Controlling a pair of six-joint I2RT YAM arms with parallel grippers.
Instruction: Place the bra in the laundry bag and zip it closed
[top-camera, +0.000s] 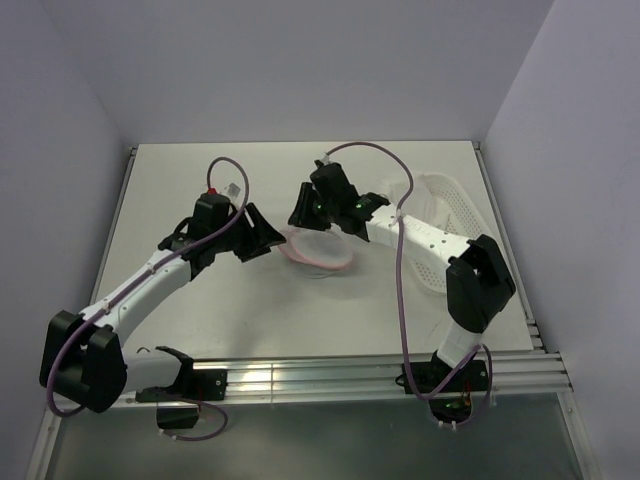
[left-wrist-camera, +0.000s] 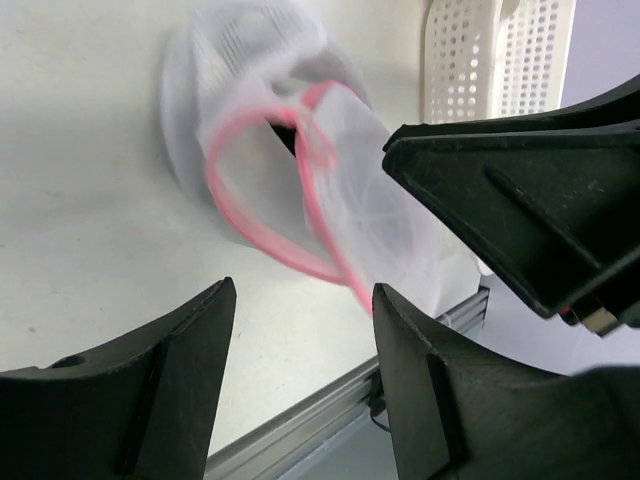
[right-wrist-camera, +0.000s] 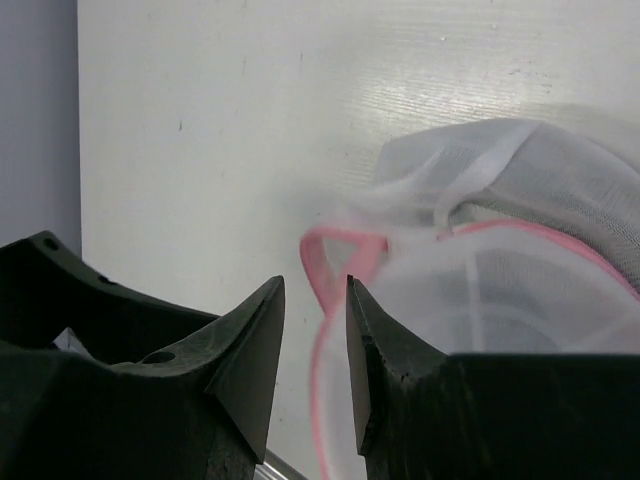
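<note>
The laundry bag lies mid-table, white mesh with pink zipper trim; its rim gapes open in the left wrist view. A dark sliver shows inside the opening; I cannot tell whether it is the bra, which shows nowhere else. My left gripper sits just left of the bag, open and empty, with its jaws wide apart. My right gripper hovers over the bag's far left rim. Its jaws are a narrow gap apart, with the pink trim loop just beyond the tips and nothing between them.
A white perforated plastic basket stands at the right behind the right arm and also shows in the left wrist view. The right gripper's black body fills the right of that view. The metal rail runs along the table's near edge.
</note>
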